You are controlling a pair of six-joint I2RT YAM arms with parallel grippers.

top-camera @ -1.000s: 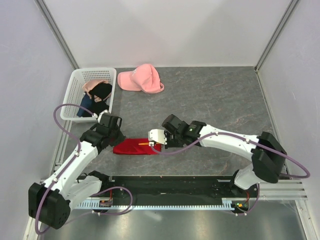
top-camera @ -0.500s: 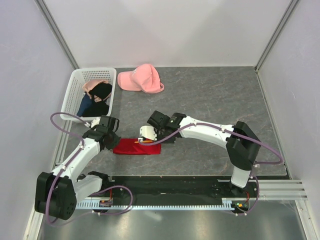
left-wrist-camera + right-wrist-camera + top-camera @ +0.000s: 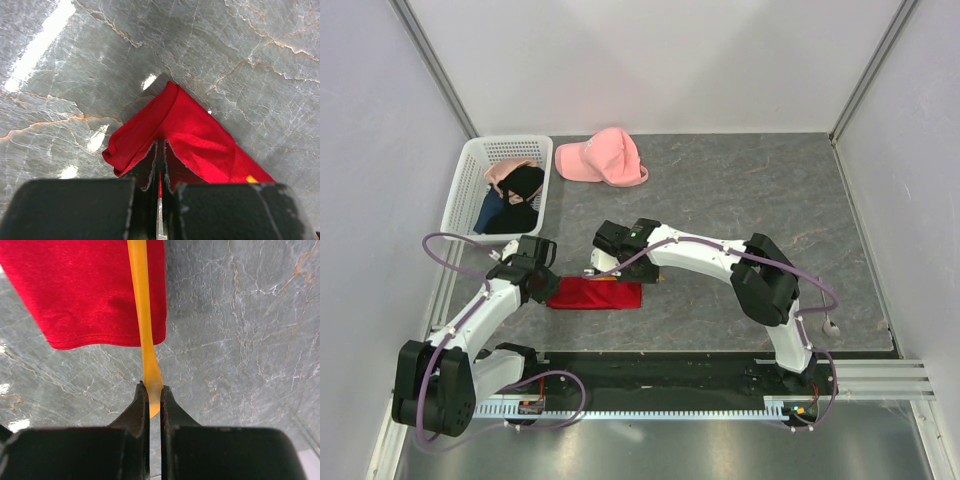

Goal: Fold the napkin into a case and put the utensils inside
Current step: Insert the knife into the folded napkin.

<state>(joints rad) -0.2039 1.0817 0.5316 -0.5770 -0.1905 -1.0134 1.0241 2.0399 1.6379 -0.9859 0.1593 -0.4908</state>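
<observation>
Shift: Your right arm has swung well to the left over the last second, elbow folding in. It has kept the right gripper point(image 3: 151, 392) by the right end of the case point(image 3: 597, 295). The left arm has barely stirred.
Right grip: Jaws are pinched tight on the near end of an orange utensil point(image 3: 142, 315), no gap to speak of.
Utensil line: From the wrist view the stick runs straight out across the top of the red cloth. You can't tell whether its far tip is under a layer.
Left grip: The left gripper point(image 3: 159, 150) is clamped on the left end of the case, red cloth bunched between the closed tips.
Why: My read is that the left is anchoring the pouch so the cloth won't skid while you feed the stick along it.
Case: It lies flat on the table point(image 3: 750, 190) just ahead of the arm bases, long side left to right (a speck of orange shows at its far edge in the left wrist view).
Around: A white basket point(image 3: 460, 190) with dark garments point(image 3: 520, 190) and a pink cap point(image 3: 603, 158) sit well back.
In the way: Only the two wrists close to each other over the case.
</observation>
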